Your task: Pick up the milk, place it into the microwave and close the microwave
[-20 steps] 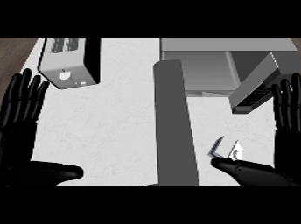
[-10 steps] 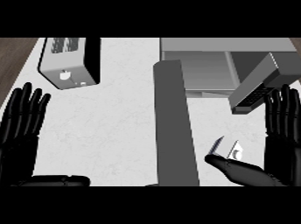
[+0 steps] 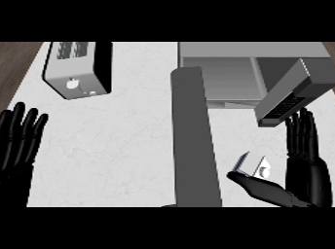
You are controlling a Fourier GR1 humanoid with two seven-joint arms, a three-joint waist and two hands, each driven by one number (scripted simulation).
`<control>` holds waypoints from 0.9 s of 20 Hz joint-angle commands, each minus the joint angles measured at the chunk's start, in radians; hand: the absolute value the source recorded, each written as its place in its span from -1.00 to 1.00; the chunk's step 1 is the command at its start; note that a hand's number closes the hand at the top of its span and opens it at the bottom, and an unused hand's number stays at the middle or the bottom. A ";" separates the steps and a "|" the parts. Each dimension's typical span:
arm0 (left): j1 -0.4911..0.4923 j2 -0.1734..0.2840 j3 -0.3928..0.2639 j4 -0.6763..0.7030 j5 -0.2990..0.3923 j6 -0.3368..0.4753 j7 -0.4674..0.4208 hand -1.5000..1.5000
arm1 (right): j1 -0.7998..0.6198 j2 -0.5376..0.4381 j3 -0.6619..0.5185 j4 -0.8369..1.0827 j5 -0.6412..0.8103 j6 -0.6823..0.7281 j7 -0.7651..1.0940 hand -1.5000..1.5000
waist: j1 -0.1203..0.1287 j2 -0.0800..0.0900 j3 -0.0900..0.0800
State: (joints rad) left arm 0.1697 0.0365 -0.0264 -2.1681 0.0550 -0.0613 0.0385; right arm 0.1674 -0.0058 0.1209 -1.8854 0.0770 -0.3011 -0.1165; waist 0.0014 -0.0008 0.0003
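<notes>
A small white and grey milk carton (image 3: 252,167) stands on the white counter at the lower right. My right hand (image 3: 304,163) is open beside it, fingers straight and pointing away from me; its thumb (image 3: 260,187) reaches under the carton's near side. The carton sits between thumb and fingers. The microwave (image 3: 236,73) is at the top right with its cavity open, and its door (image 3: 196,133) swings out toward me as a long grey slab. My left hand (image 3: 10,146) is open at the left edge, fingers up.
A silver toaster (image 3: 77,68) stands at the top left of the counter. The microwave's control panel side (image 3: 294,92) juts out above my right hand. Dark wooden floor shows past the counter's left and right edges.
Both hands have slid down toward the lower edge of the view. The right hand has also shifted left, closer to the milk carton. The carton and the microwave door have not moved.
</notes>
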 commanded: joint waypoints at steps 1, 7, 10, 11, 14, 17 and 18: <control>0.093 -0.022 -0.055 -0.058 -0.019 -0.012 -0.009 -1.00 | 0.042 -0.013 -0.056 0.138 -0.046 0.035 -0.130 -1.00 | 0.002 0.000 0.000; 0.075 -0.030 -0.078 -0.094 -0.039 0.004 0.043 -1.00 | 0.067 -0.001 -0.064 0.257 -0.041 0.029 -0.240 -1.00 | 0.000 0.000 0.000; 0.135 -0.032 -0.050 -0.077 -0.021 -0.020 -0.046 -1.00 | 0.142 -0.029 -0.113 0.269 -0.105 0.066 -0.324 -1.00 | -0.001 0.000 0.000; 0.188 -0.036 -0.084 -0.081 -0.028 -0.031 -0.086 -1.00 | 0.058 -0.018 -0.139 0.340 -0.108 0.050 -0.323 -1.00 | 0.002 0.000 0.000; 0.154 -0.035 -0.089 -0.110 -0.041 -0.019 -0.014 -1.00 | 0.112 0.003 -0.141 0.415 -0.130 0.069 -0.452 -1.00 | 0.000 0.000 0.000; 0.181 -0.036 -0.114 -0.072 -0.052 -0.022 -0.075 -1.00 | 0.040 -0.020 -0.195 0.576 -0.157 0.110 -0.509 -1.00 | 0.002 0.000 0.000; 0.106 -0.036 -0.093 -0.066 -0.052 0.003 -0.020 -1.00 | 0.015 -0.001 -0.176 0.629 -0.125 0.090 -0.536 -1.00 | 0.001 0.001 0.000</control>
State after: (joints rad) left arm 0.3051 0.0064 -0.1072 -2.2533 0.0203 -0.0732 0.0135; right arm 0.2230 -0.0125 -0.0288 -1.4000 -0.0437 -0.2256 -0.5635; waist 0.0024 -0.0005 0.0002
